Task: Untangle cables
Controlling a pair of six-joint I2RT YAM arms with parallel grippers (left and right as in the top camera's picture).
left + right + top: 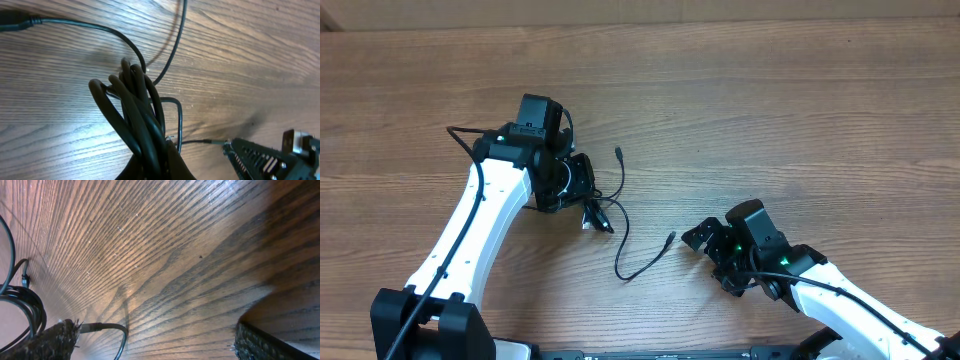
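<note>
Black cables knotted into a small bundle hang above the middle of the wooden tabletop, pinched in the left gripper, whose jaws are closed tight on the looped cords. From the left wrist, the bundle rises out of the clamped fingers as a clump of folded loops, with thinner strands trailing off across the wood. One strand curls away toward the far side and ends in a small plug. Another strand lies on the tabletop just right of the bundle and nearer, bent in a shallow hook, its plug end pointing at the right gripper. That gripper sits close to the tabletop with its jaws spread wide and nothing between them; its own wrist view shows the plug end just beside one finger, though contact cannot be told. The left arm and right arm, both white, reach in from the near edge.
</note>
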